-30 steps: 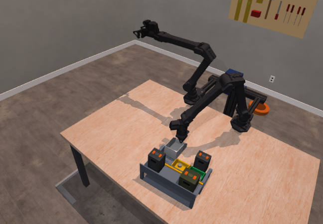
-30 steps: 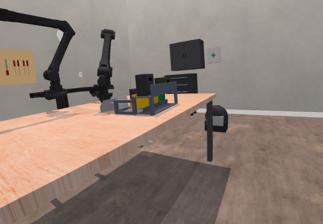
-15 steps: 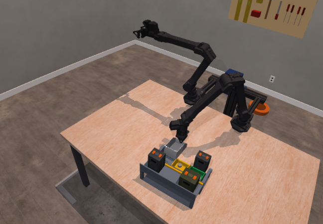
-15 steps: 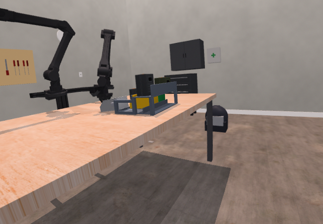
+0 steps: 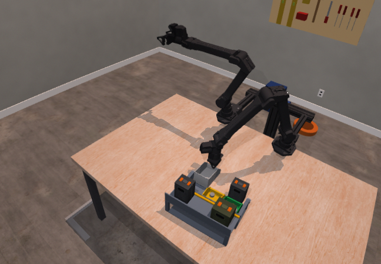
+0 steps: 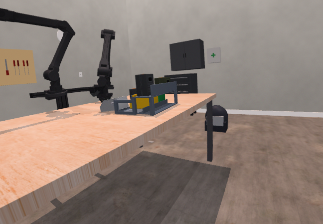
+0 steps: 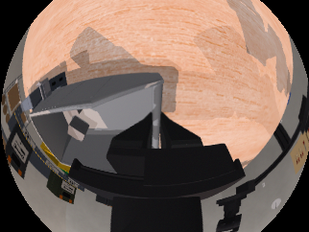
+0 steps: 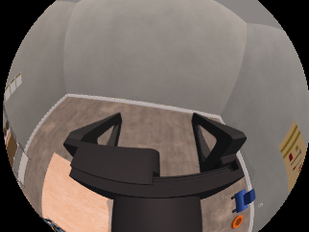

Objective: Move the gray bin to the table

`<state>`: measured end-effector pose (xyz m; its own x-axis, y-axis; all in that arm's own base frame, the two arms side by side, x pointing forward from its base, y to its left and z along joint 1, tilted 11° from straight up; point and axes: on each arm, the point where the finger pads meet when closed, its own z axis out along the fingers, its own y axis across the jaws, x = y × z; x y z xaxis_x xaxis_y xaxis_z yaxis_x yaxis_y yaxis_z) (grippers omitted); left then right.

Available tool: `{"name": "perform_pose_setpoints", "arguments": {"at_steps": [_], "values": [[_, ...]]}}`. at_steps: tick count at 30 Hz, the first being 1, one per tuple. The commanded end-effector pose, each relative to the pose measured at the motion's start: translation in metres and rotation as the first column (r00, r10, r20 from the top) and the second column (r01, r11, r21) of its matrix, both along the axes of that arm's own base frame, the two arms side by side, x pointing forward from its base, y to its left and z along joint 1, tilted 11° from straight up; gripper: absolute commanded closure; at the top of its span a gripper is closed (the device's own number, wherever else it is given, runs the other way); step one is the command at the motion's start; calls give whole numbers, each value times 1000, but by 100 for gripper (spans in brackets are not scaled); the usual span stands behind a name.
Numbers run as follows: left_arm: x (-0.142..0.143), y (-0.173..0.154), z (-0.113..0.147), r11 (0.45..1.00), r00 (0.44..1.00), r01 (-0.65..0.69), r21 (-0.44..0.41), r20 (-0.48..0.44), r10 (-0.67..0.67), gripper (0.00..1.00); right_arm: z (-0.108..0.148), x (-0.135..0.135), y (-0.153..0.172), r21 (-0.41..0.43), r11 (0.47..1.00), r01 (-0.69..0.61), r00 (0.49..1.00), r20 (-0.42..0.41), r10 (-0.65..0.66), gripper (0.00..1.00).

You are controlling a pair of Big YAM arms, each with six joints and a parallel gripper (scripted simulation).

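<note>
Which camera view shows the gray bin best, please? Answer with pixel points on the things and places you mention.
The top view: it shows the gray bin (image 5: 203,178) (image 6: 106,106) (image 7: 127,88) whole, save for a bit at the left gripper (image 5: 213,166) (image 7: 154,136). The left wrist view looks inside, but the gripper covers part; the exterior view shows mostly one side. The right wrist view does not show it.
</note>
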<state>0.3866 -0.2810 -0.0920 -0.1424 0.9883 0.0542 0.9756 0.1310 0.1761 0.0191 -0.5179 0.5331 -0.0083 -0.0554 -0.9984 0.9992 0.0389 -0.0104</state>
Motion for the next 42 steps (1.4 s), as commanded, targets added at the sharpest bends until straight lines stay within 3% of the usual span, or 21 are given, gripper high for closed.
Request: {"name": "perform_pose_setpoints", "arguments": {"at_steps": [1, 23, 24, 42], "values": [[5, 13, -6, 997, 997, -73, 15, -17, 73, 100, 11, -7, 7, -30, 999, 14, 1000, 12, -14, 0], [5, 14, -7, 997, 997, -78, 16, -17, 79, 100, 11, -7, 7, -30, 999, 14, 1000, 12, -14, 0], [13, -2, 0, 1000, 1000, -2, -13, 13, 2, 10, 11, -7, 7, -30, 999, 14, 1000, 12, -14, 0], [9, -10, 7, 1000, 1000, -3, -20, 21, 4, 10, 11, -7, 7, -30, 999, 14, 1000, 12, -14, 0]]}}
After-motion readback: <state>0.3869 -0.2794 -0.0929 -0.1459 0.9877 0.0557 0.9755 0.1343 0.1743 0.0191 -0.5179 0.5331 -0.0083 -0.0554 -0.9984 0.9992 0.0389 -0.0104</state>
